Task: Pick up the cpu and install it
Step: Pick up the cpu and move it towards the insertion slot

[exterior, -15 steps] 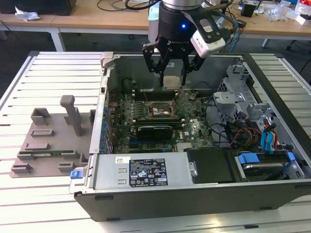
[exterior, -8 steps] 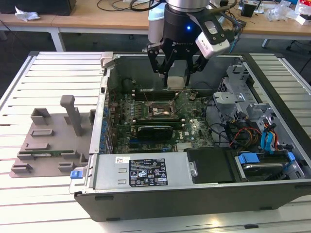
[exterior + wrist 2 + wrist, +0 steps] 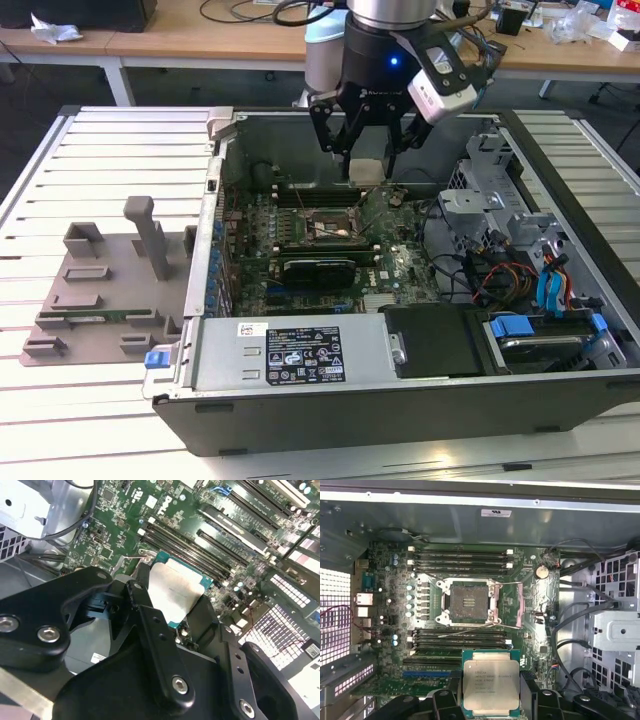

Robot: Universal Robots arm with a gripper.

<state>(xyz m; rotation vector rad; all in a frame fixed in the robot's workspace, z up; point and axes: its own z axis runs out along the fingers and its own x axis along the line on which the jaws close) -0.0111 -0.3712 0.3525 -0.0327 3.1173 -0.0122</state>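
- A slatted metal table (image 3: 120, 150) carries the work; wooden desks (image 3: 200, 30) strewn with cables stand behind it.
- An open computer case (image 3: 400, 410) lies on the table, its green motherboard (image 3: 390, 265) facing up.
- Inside the case, a labelled grey power supply (image 3: 290, 355) runs along the near wall. A drive cage (image 3: 540, 330) with blue latches fills the corner at the exterior view's right.
- A grey fixture tray (image 3: 100, 290) with upright posts sits on the table just beside the case, at the exterior view's left.
- The gripper (image 3: 367, 160) hangs inside the case opening, above the board and near the far wall.
- Its black fingers (image 3: 445, 700) are clamped on two opposite edges of the cpu (image 3: 491, 687), whose silver lid faces the camera in the first wrist view.
- In the second wrist view the cpu (image 3: 175, 592) is held clear of the board, its teal-green border visible past one finger (image 3: 150, 625).
- The socket (image 3: 469, 603) is uncovered, with its contact field exposed and a thin wire lever lying across one side.
- The cpu is apart from the socket; in the first wrist view it appears over a bank of memory slots (image 3: 460, 642) beside the socket.
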